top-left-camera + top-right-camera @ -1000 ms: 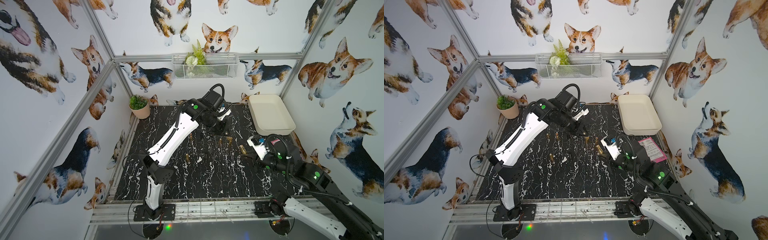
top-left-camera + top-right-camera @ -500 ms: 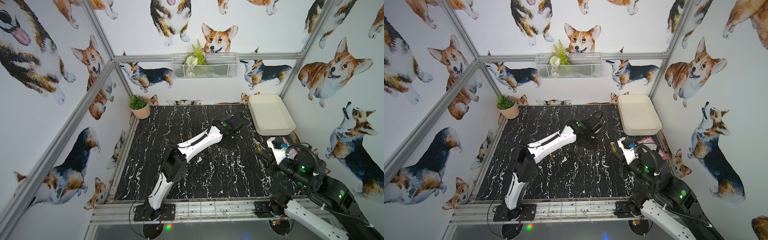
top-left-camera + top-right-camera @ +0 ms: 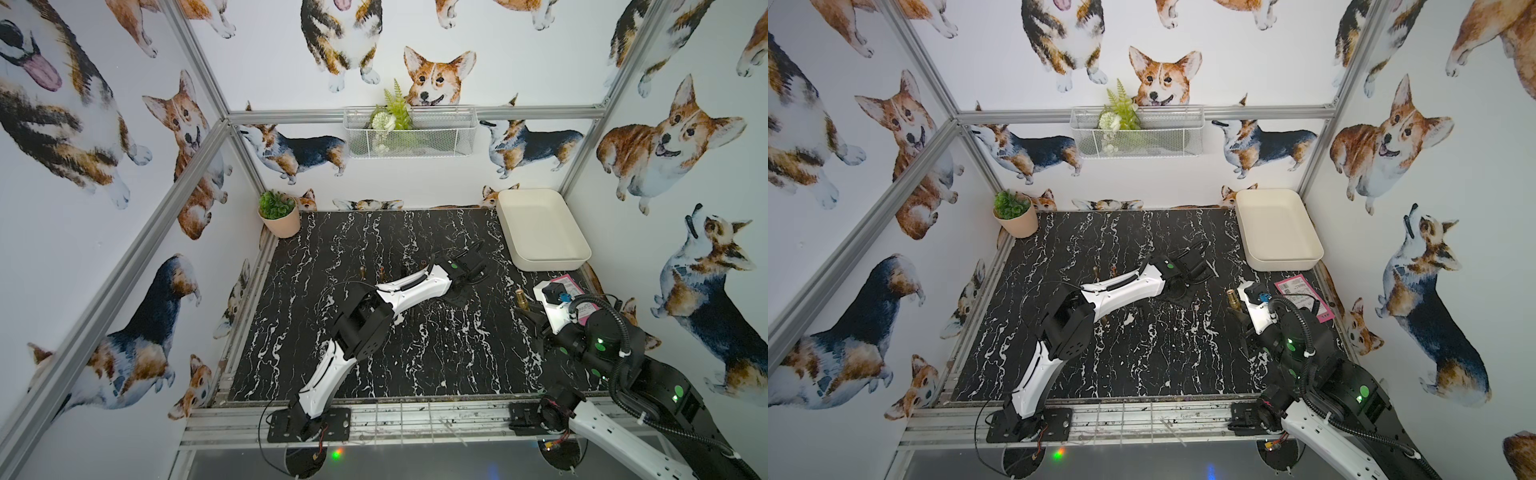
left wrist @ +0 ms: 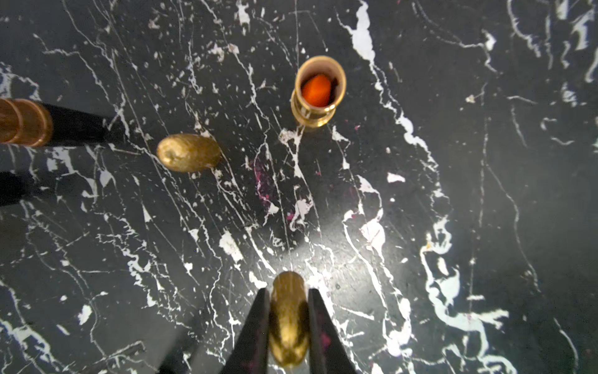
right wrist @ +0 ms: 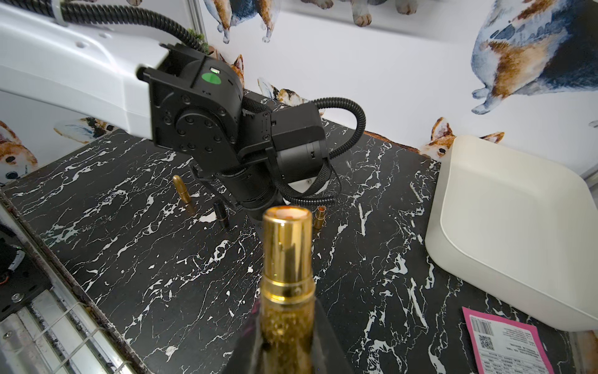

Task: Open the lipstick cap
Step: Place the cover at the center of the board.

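In both top views my right claw (image 3: 527,312) holds the lipstick (image 3: 520,298) near the tabletop's (image 3: 415,365) right edge.

In the left wrist view, my left claw (image 4: 288,293) is clamped on the gold cap (image 4: 288,327).

In the right wrist view, my right claw (image 5: 286,343) is clamped on the lipstick (image 5: 286,249), which is open at the top. I judge the cap off and the task done.

Bright, even overhead light; soft shadows. Glare patch on marble tabletop (image 4: 323,249). Gold cap (image 4: 288,323), lipstick tube (image 5: 286,259) blurred close-up. Top-view edges bowed.

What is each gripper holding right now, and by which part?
The left gripper holds the gold lipstick cap by its sides. The right gripper holds the uncapped lipstick by its glittery base, with the shiny tube sticking out.
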You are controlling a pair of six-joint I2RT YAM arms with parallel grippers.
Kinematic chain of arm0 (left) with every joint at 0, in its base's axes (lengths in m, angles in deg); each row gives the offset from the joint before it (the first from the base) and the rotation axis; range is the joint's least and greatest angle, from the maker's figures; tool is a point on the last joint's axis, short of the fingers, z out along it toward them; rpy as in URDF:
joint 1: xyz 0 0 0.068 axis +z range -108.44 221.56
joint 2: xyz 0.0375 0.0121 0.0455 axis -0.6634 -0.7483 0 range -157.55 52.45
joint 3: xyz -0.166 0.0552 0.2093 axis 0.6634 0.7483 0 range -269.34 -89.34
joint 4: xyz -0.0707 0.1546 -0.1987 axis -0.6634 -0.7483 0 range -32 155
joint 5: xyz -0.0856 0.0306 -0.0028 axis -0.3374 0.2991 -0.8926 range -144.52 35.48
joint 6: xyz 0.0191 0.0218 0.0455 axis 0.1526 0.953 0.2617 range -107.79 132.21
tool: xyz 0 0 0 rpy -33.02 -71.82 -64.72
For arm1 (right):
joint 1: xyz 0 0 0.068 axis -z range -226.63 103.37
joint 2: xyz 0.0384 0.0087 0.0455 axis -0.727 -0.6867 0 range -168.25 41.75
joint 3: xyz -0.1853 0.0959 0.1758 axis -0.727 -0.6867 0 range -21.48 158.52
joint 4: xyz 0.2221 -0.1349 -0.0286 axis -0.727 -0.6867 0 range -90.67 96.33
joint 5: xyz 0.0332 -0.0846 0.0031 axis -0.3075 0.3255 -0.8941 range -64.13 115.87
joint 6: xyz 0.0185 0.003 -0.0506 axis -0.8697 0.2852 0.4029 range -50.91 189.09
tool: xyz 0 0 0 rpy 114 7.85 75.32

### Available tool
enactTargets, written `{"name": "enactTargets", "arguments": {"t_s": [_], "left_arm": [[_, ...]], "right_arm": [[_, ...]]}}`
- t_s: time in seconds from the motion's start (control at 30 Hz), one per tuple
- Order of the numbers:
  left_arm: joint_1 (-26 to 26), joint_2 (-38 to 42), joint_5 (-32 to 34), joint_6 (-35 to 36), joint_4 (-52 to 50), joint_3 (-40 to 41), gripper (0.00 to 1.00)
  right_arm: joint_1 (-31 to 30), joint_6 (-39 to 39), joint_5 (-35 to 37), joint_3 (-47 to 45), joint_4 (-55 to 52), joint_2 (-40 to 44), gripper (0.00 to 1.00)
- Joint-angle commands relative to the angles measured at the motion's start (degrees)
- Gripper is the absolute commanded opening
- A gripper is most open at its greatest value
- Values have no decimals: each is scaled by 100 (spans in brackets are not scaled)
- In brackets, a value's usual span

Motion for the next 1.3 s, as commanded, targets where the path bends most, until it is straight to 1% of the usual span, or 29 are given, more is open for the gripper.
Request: {"name": "enactTargets", "arguments": {"t_s": [0.0, 0.3, 0.43, 0.6, 0.8, 0.97, 1.03, 1.13, 1.27], "left_arm": [[6, 29, 277, -175, 289, 212, 0], [-34, 99, 524, -254, 549, 590, 0], [-59, 113, 516, -298, 648, 700, 0], [-76, 174, 574, -367, 691, 792, 6], [-77, 167, 588, -394, 665, 805, 20], [-93, 192, 600, -393, 647, 800, 23], [-94, 203, 649, -419, 604, 778, 28], [-94, 210, 650, -420, 578, 786, 28], [-87, 206, 641, -447, 568, 797, 36]], "right_arm": [[-10, 91, 143, -19, 186, 22, 0], [-4, 108, 177, -74, 211, 13, 0], [-7, 117, 200, -104, 225, 21, 0], [-6, 126, 248, -100, 235, 11, 0], [-8, 151, 223, -100, 252, -27, 0], [-9, 152, 228, -109, 261, -32, 0], [-7, 152, 226, -118, 260, -32, 0], [-6, 154, 212, -108, 261, -36, 0], [-6, 153, 212, -125, 269, -31, 0]]}}
